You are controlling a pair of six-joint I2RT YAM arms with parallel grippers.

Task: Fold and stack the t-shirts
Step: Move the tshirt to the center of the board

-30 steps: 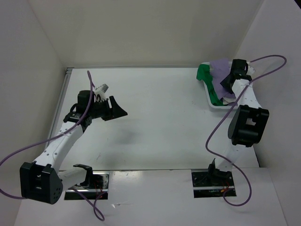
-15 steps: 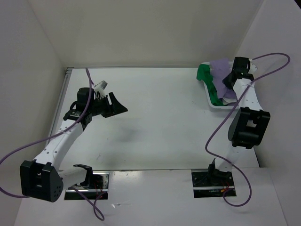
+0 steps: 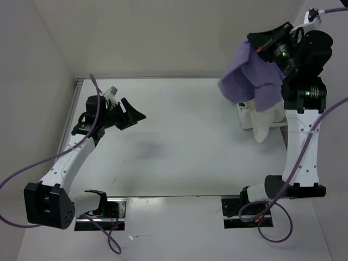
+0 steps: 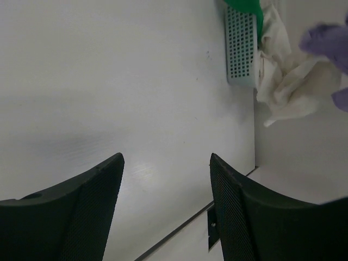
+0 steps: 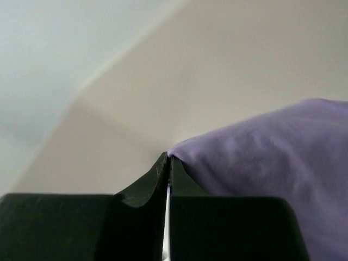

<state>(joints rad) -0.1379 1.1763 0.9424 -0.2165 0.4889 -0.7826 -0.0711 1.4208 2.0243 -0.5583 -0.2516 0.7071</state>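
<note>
Pincer (image 5: 168, 159) nips lavender shirt (image 5: 261, 163); wrist close-up

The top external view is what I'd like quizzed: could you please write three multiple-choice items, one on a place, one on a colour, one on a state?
1. Where is the purple t-shirt? A) spread flat B) hanging from the right gripper C) folded in a stack
2. What colour is the t-shirt just below it? A) white B) red C) black
3. How is the left gripper? A) shut on cloth B) open, holding nothing C) shut, empty
Answers: B, the shut gripper holds its edge aloft; A, the white t-shirt shows under the purple; B, its jaws stand apart, nothing between.
</note>
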